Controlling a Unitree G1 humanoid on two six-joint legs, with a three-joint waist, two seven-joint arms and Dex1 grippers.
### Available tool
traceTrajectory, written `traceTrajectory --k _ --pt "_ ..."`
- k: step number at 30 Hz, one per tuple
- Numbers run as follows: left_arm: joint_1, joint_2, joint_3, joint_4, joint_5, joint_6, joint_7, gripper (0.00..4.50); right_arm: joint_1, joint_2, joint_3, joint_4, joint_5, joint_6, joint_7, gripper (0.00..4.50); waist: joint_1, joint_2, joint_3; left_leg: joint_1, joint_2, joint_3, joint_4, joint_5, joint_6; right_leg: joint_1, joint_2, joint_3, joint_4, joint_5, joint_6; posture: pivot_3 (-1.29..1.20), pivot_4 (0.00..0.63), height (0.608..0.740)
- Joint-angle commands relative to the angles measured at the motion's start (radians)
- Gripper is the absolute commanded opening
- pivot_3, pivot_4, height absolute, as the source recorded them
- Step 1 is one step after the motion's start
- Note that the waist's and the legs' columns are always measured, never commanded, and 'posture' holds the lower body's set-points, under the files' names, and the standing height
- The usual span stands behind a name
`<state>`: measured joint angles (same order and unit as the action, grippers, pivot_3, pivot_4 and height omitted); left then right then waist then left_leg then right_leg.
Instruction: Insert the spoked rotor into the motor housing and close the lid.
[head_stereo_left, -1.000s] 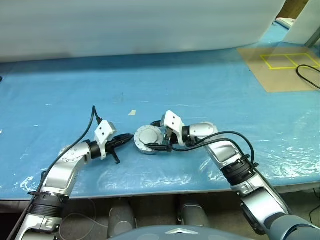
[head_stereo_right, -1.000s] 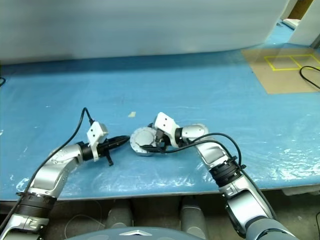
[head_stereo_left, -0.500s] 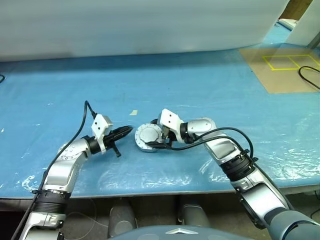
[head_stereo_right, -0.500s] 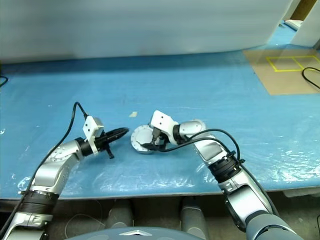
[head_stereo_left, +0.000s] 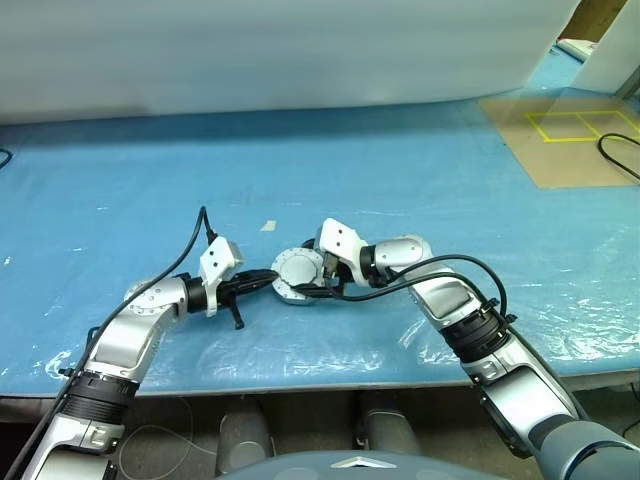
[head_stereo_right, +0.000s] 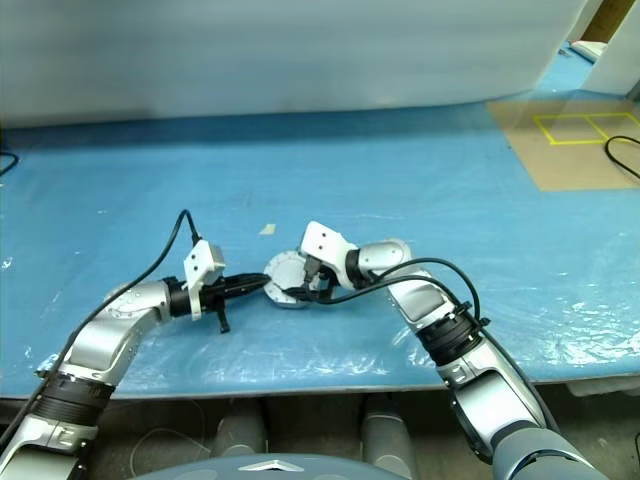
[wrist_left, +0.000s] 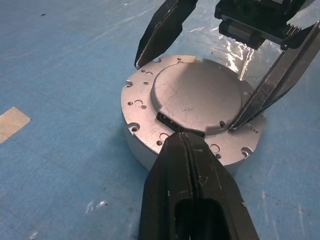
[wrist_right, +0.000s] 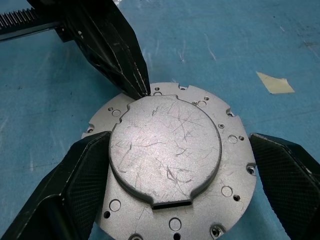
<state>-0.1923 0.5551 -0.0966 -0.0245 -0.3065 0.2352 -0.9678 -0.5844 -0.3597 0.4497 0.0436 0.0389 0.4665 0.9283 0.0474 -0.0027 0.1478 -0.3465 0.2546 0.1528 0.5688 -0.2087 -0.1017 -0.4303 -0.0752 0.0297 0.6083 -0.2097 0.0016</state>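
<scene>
**Ana:** Left wrist view first, please. What sits in front of that pincer?

**Ben:** The left gripper (wrist_left: 186, 142) has its two black fingers pressed together into one wedge, pinching nothing. Its tip rests at the near edge of the lid (wrist_left: 196, 98), just by a small dark notch in the raised centre panel. The lid lies flat with its plain grey face up on the motor housing (wrist_left: 142, 150), so the case looks closed. I take the wedge shape as a way to press or nudge the lid rather than grasp it.

**Ana:** And the other pincer?

**Ben:** The right gripper (wrist_right: 177, 175) is spread wide, one textured finger on each side of the round case. Whether the pads touch the rim or stand just off it, I cannot tell. My reading is that it brackets the housing so it does not slide while the left tip pushes.

**Ana:** Where is the spoked rotor?

**Ben:** I see no dark wheel on the blue table cover (head_stereo_left: 420, 180). It may be inside under the lid, but that is a guess.

**Ana:** Anything else near the pincers?

**Ben:** From the head camera, the case sits between the two grippers, which meet it from opposite sides. A small scrap of tape (head_stereo_left: 264, 226) lies just beyond them. Well off past the right arm, a brown board (head_stereo_left: 560, 140) is marked with yellow squares.
</scene>
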Motion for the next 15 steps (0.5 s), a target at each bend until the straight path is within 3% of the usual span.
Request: traceTrajectory --k 1,15 --pt "0.005 0.003 -0.027 0.01 0.034 0.004 0.005 0.0 0.016 -0.002 0.007 0.021 -0.006 0.046 0.002 4.47 0.0 0.0 0.0 0.0 0.0 0.0 0.0 0.0 0.0 0.0 0.0 0.0 0.0 0.0 0.0 0.0 0.15 0.74" --pt "0.001 -0.022 -0.017 0.01 0.032 -0.007 0.024 0.0 0.038 0.013 -0.014 -0.038 0.051 0.046 0.045 4.47 0.004 0.0 0.0 0.0 0.0 0.0 0.0 0.0 0.0 0.0 0.0 0.0 -0.001 0.0 0.0 0.0 0.15 0.74"
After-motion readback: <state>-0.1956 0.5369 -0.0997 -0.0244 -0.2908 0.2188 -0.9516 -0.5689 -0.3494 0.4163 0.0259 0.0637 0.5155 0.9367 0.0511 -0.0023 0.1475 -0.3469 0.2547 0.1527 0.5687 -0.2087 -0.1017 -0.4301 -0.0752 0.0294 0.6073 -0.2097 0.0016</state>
